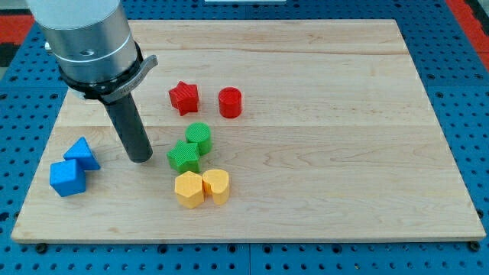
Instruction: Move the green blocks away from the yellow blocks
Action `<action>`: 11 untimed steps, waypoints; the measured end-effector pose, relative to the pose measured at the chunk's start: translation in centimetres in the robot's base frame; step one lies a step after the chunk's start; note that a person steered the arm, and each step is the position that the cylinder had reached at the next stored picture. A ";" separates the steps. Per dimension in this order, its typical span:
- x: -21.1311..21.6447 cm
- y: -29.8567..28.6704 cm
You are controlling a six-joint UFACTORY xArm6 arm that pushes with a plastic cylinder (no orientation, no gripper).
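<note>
A green star-shaped block [182,156] lies near the board's middle, just above a yellow hexagon block [188,189]. A green round block [199,137] touches the star's upper right. A yellow heart-shaped block [216,186] sits against the hexagon's right side. My tip [140,158] rests on the board just left of the green star, a small gap apart, at about the same height in the view.
A red star block [184,98] and a red cylinder [230,102] lie above the green blocks. Two blue blocks [82,153] [67,177] sit near the board's left edge, left of my tip. The wooden board [344,153] lies on a blue perforated table.
</note>
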State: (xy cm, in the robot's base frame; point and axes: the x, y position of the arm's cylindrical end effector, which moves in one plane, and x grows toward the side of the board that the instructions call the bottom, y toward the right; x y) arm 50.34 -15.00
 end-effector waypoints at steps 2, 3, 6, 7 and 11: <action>3.3 3.0; 2.1 4.3; -5.4 7.1; -6.9 9.7; -6.5 4.3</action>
